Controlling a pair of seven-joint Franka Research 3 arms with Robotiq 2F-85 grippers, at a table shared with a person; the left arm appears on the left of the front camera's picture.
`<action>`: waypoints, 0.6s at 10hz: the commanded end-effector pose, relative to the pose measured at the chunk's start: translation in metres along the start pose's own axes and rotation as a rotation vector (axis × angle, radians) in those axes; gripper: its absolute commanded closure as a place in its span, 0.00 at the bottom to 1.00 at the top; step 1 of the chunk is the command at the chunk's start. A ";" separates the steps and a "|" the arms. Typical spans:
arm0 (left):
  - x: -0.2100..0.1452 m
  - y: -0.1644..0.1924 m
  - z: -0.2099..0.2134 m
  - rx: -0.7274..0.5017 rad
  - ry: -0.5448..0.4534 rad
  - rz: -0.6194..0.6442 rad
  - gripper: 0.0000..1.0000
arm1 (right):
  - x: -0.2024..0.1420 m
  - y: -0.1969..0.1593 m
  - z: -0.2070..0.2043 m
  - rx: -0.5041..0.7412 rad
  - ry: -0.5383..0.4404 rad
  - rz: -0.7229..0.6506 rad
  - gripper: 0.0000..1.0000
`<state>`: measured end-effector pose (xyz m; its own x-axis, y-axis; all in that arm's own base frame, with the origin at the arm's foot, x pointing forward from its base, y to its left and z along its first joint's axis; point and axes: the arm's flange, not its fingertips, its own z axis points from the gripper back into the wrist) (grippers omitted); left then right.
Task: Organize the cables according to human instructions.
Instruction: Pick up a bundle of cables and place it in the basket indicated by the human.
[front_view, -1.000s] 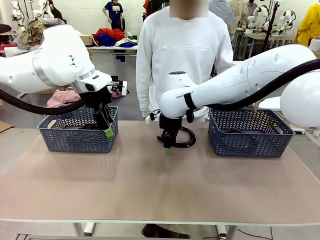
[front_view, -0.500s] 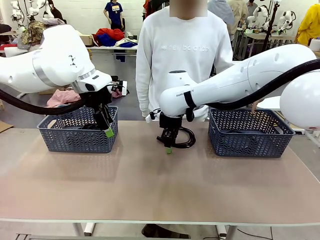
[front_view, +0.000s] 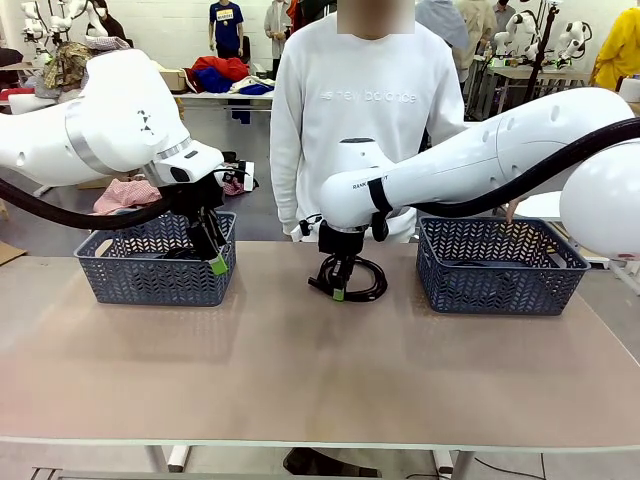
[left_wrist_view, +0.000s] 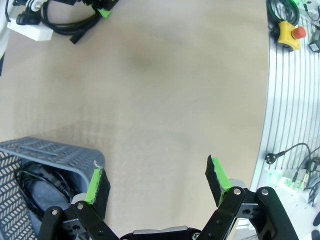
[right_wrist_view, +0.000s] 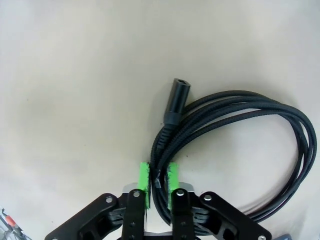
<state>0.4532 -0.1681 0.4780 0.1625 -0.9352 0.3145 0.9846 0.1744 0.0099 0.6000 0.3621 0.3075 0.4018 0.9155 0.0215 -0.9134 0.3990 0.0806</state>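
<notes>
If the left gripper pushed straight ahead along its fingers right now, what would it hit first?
Most likely bare table. The open left gripper looks along its fingers at plain tabletop, with the left basket's corner just beside one finger. Depth is hard to judge.

A person in a white sweatshirt (front_view: 365, 110) stands at the far side of the tan table (front_view: 300, 370). Two dark grey lattice baskets sit near its far edge, one at the left (front_view: 150, 270), one at the right (front_view: 497, 270). Clothes are piled on tables (front_view: 222, 75) behind.
</notes>
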 end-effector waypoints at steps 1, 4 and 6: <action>-0.002 0.001 0.001 0.008 -0.002 0.001 0.00 | -0.001 0.000 -0.005 0.037 -0.017 0.021 1.00; -0.002 0.001 0.001 0.008 -0.002 0.001 0.00 | -0.004 -0.001 -0.003 0.015 -0.031 0.002 1.00; -0.002 0.001 0.001 0.008 -0.002 0.001 0.00 | -0.008 0.005 0.018 -0.034 -0.036 0.005 1.00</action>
<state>0.4532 -0.1682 0.4780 0.1626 -0.9353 0.3144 0.9846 0.1744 0.0098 0.6018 0.3616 0.3133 0.4051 0.9135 0.0363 -0.9129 0.4020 0.0705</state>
